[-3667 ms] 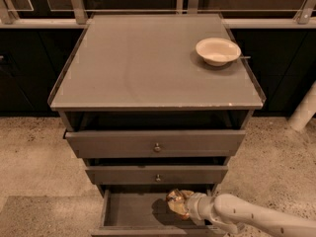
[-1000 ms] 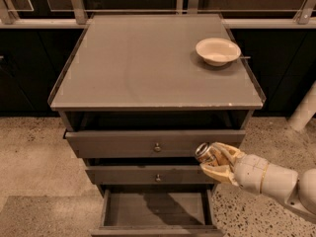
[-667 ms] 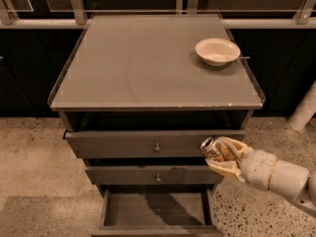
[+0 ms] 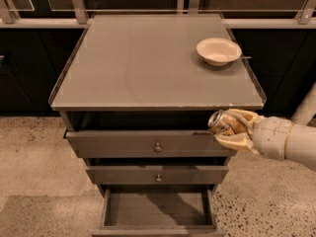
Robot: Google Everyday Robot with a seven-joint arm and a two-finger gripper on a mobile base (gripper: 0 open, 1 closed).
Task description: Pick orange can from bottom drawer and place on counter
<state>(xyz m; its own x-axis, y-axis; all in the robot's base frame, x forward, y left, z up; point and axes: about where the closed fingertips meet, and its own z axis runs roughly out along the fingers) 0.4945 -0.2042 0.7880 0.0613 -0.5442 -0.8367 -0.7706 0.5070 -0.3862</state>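
Note:
My gripper (image 4: pixel 228 128) is shut on the orange can (image 4: pixel 220 123), holding it tilted in the air at the right, in front of the top drawer and just below the counter's front edge. The can's silver end faces up-left. The counter (image 4: pixel 148 63) is a broad grey surface above. The bottom drawer (image 4: pixel 158 209) is pulled open at the bottom of the view and its grey floor shows nothing in it.
A white bowl (image 4: pixel 218 50) sits at the counter's back right. Two grey drawers with round knobs (image 4: pixel 157 147) are between counter and bottom drawer. Speckled beige floor lies on both sides. A white post (image 4: pixel 305 107) stands at the right.
The gripper has lifted the can out of the bottom drawer and carried it up and right, to just below the counter's front edge. The drawer floor is now bare.

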